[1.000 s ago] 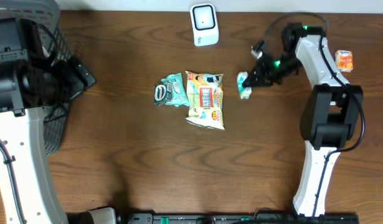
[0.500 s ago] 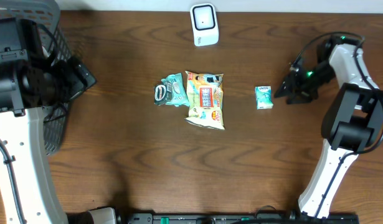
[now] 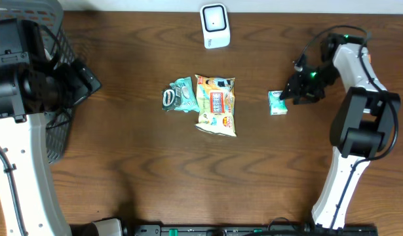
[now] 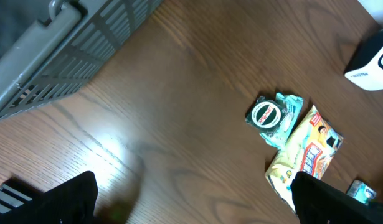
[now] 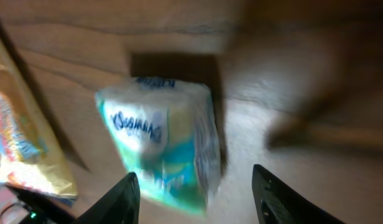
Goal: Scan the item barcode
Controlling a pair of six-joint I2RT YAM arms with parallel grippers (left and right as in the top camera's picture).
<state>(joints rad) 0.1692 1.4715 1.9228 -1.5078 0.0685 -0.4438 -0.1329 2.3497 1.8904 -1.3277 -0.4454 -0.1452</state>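
Closest to you, the right gripper (image 5: 196,190) has its jaws partly apart and clamps nothing. In the right wrist view one finger shows at each lower corner, and the tissue pack (image 5: 160,146) lies between and just ahead of them. That view is blurred, so you can't tell whether either finger touches the pack. It's a small teal-and-white pack, flat on the table (image 3: 188,177), with the printed face up.

From overhead, the pack sits right of centre, just beside the right gripper's tip on its left. The right arm reaches in over the table's right side.

Next out, well left of the pack, is a yellow snack bag (image 3: 216,105), lying flat near the table's middle. A teal pouch (image 3: 179,95) touches the bag's left edge, round label up.

The left gripper (image 4: 194,186) hangs above bare wood at the left with its jaws wide and nothing in them. It is well apart from every item. A grey wire basket (image 3: 60,46) sits by it at the table's left edge.

Farthest back, the white scanner (image 3: 215,26) stands at the far edge near centre. It is well apart from the pack, with nothing in front of it.
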